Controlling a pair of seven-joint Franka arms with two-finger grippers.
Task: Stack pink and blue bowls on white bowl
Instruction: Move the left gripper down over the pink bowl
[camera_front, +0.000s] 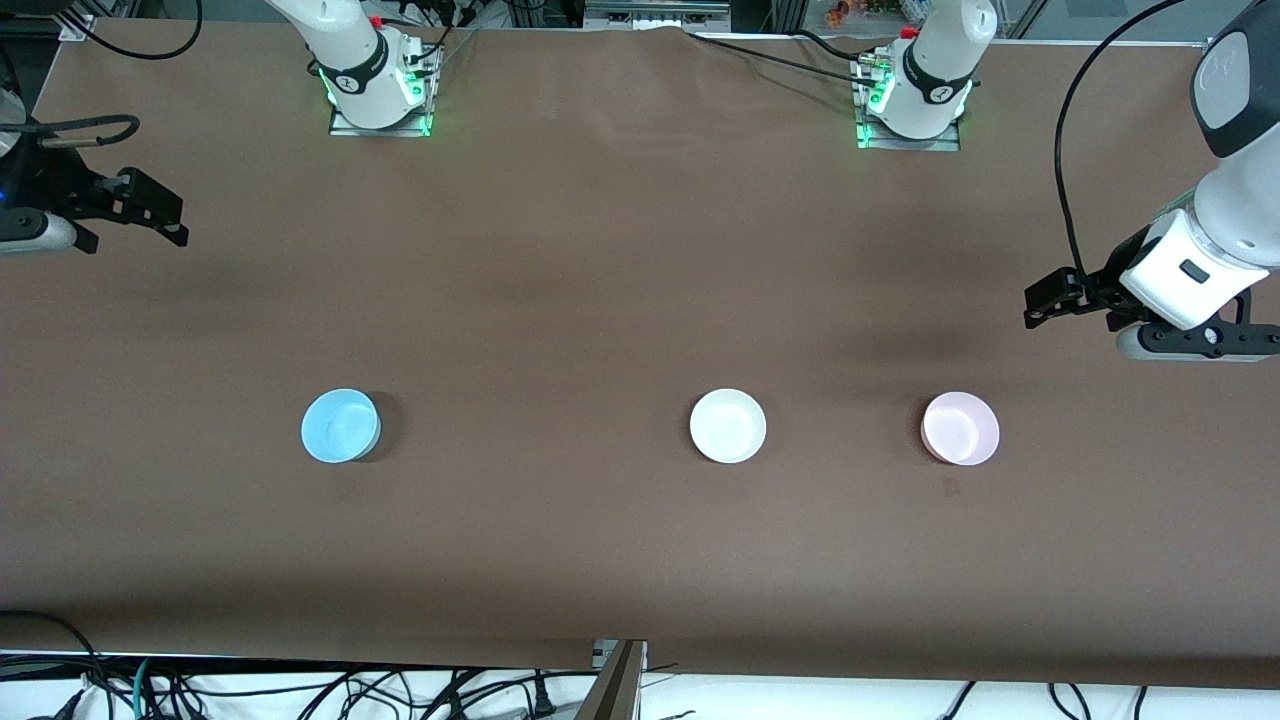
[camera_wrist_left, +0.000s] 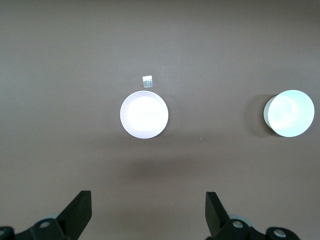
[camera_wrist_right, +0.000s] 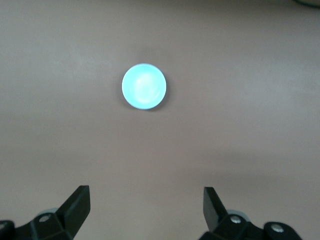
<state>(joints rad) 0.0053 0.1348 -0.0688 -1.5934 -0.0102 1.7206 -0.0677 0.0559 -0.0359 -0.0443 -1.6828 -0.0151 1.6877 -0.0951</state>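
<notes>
Three bowls stand in a row on the brown table. The sky-blue bowl (camera_front: 340, 426) is toward the right arm's end, the white bowl (camera_front: 727, 426) is in the middle, and the pale pink bowl (camera_front: 960, 428) is toward the left arm's end. My left gripper (camera_front: 1045, 300) is open and empty, in the air over bare table at its end. Its wrist view shows the pink bowl (camera_wrist_left: 144, 114) and the white bowl (camera_wrist_left: 289, 113) beyond its gripper (camera_wrist_left: 147, 197). My right gripper (camera_front: 170, 215) is open and empty over bare table at its end. Its wrist view shows the blue bowl (camera_wrist_right: 144, 86) beyond its gripper (camera_wrist_right: 146, 192).
A small scrap of tape (camera_front: 950, 487) lies on the table just nearer the front camera than the pink bowl; it also shows in the left wrist view (camera_wrist_left: 147, 81). The arm bases (camera_front: 380, 90) (camera_front: 910, 100) stand along the table's back edge. Cables hang at the table's front edge.
</notes>
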